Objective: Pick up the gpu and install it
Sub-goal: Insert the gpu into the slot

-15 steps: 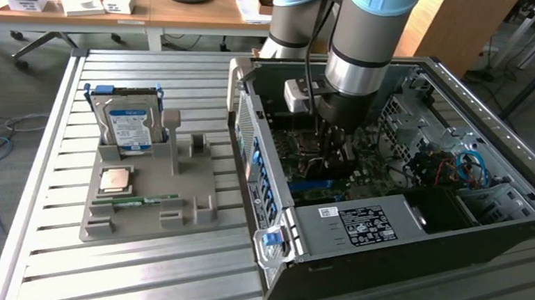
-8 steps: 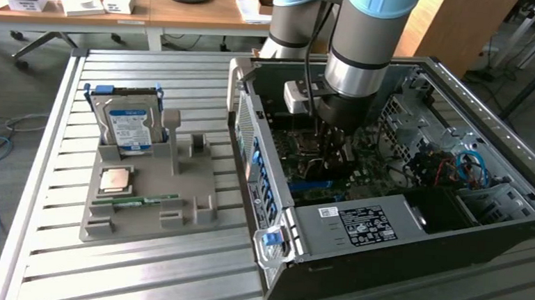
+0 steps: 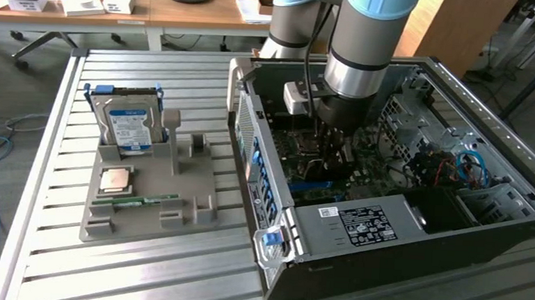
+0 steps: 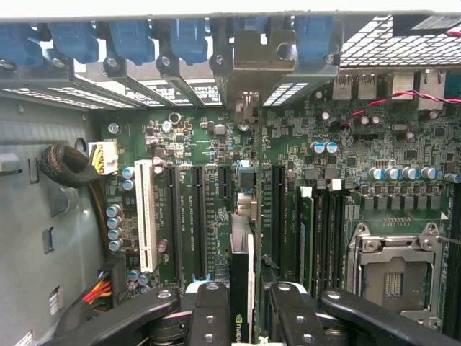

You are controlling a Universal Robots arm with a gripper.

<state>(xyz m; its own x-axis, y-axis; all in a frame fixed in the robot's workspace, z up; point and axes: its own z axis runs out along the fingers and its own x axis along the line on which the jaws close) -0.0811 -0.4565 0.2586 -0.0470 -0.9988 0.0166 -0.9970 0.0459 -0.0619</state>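
- My claw (image 4: 241,303) is closed on the gpu (image 4: 241,277), the thin card held on edge between the two black fingers (image 4: 209,310), one on each flat face.
- In the wrist view the card's long axis runs straight away from the claw toward the row of blue retaining clips (image 4: 191,36) and the metal bracket (image 4: 252,65) at the case's rear wall.
- That axis lies parallel to the long black expansion slots (image 4: 196,216) on the motherboard (image 4: 338,180); the card's edge sits between two of them, over a shorter slot (image 4: 245,191) in line with it. Whether the edge touches the slot I cannot tell.
- The white slot (image 4: 144,216) lies well off to one side, the empty processor socket (image 4: 395,270) to the other.
- In the exterior view the arm (image 3: 371,52) reaches straight down into the open computer case (image 3: 486,226), which stands on the slatted worktop (image 3: 46,262).
- At the exterior view's left, well apart from the case, the grey holder tray (image 3: 143,215) carries the hard drive (image 3: 130,124) upright, a processor chip (image 3: 117,180) and a memory stick (image 3: 139,199).
- I judge the card to be at the seating stage, so alignment with the slot matters most.
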